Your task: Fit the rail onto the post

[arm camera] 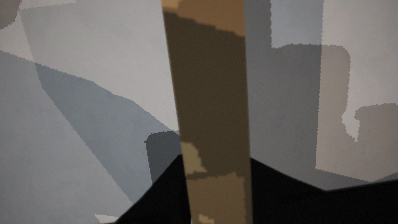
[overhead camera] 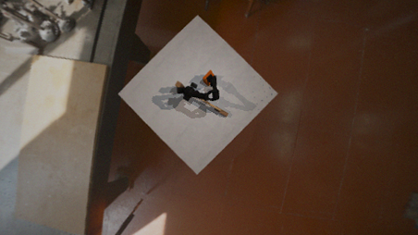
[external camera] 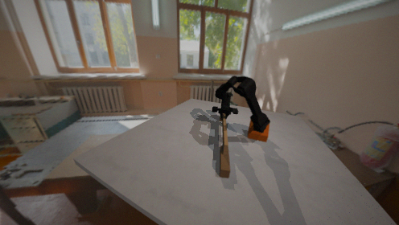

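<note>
The long wooden rail point(overhead camera: 207, 103) point(external camera: 225, 134) point(arm camera: 210, 95) runs from my gripper point(overhead camera: 187, 93) point(external camera: 224, 114) point(arm camera: 205, 159) to the low footboard block point(overhead camera: 221, 112) point(external camera: 225, 165). My gripper is shut on the rail toward its post end; the black fingers stand on both sides of it in the wrist view. The rail's far end appears to be at the block, but the bracket is too small to make out. A tan wooden piece point(overhead camera: 179, 84), apparently the post, shows just beyond the gripper in the top view. The pegs, the holes and any gap there are hidden. I cannot tell whether the rail is level.
The arm's orange base point(overhead camera: 208, 76) point(external camera: 258, 133) stands on the pale table point(overhead camera: 195, 145) point(external camera: 161, 177), to one side of the rail. The black arm arches over from it to the rail. Shadows of the arm and rail lie across the table.
</note>
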`<move>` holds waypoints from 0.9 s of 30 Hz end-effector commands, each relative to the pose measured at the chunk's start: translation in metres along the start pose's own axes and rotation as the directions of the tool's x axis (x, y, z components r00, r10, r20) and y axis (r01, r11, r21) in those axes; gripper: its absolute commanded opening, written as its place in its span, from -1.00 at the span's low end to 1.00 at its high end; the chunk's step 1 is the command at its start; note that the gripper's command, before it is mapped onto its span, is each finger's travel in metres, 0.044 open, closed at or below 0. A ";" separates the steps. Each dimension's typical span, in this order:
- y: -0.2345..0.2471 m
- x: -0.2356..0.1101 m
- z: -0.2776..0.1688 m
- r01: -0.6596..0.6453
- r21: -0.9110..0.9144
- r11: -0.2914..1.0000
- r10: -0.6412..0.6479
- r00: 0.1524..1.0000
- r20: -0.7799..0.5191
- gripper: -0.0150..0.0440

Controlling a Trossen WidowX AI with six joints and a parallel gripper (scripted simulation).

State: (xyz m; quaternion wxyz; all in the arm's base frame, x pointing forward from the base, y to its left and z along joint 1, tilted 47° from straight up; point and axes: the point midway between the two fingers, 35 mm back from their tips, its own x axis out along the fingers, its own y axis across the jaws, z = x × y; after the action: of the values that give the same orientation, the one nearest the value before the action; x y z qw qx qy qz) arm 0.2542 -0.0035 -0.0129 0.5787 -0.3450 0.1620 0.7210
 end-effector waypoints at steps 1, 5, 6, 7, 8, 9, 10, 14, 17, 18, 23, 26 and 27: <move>-0.003 -0.003 -0.004 0.010 -0.005 1.000 -0.010 1.000 -0.009 -0.49; -0.003 -0.003 -0.005 0.010 -0.005 1.000 -0.010 1.000 -0.009 -0.49; -0.003 -0.002 -0.005 0.010 -0.005 1.000 -0.010 1.000 -0.009 -0.49; -0.003 -0.002 -0.005 0.010 -0.005 1.000 -0.010 1.000 -0.009 -0.49; -0.003 -0.002 -0.006 0.010 -0.005 1.000 -0.010 1.000 -0.009 -0.49; -0.003 -0.002 -0.006 0.010 -0.005 1.000 -0.010 1.000 -0.010 -0.49; -0.003 -0.002 -0.006 0.010 -0.005 1.000 -0.010 1.000 -0.010 -0.49; -0.003 -0.003 -0.007 0.010 -0.005 1.000 -0.010 1.000 -0.010 -0.49; -0.003 -0.003 -0.008 0.010 -0.005 1.000 -0.010 1.000 -0.010 -0.49; -0.003 -0.003 -0.008 0.010 -0.005 1.000 -0.010 1.000 -0.010 -0.49; -0.003 -0.003 -0.010 0.010 -0.005 1.000 -0.010 1.000 -0.010 -0.49; -0.003 -0.003 -0.011 0.010 -0.005 1.000 -0.010 1.000 -0.010 -0.49; -0.003 -0.003 -0.011 0.010 -0.005 1.000 -0.010 1.000 -0.010 -0.49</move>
State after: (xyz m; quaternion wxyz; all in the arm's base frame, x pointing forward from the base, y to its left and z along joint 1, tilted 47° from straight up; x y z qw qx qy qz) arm 0.2570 -0.0082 -0.0182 0.5790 -0.3452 0.1617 0.7207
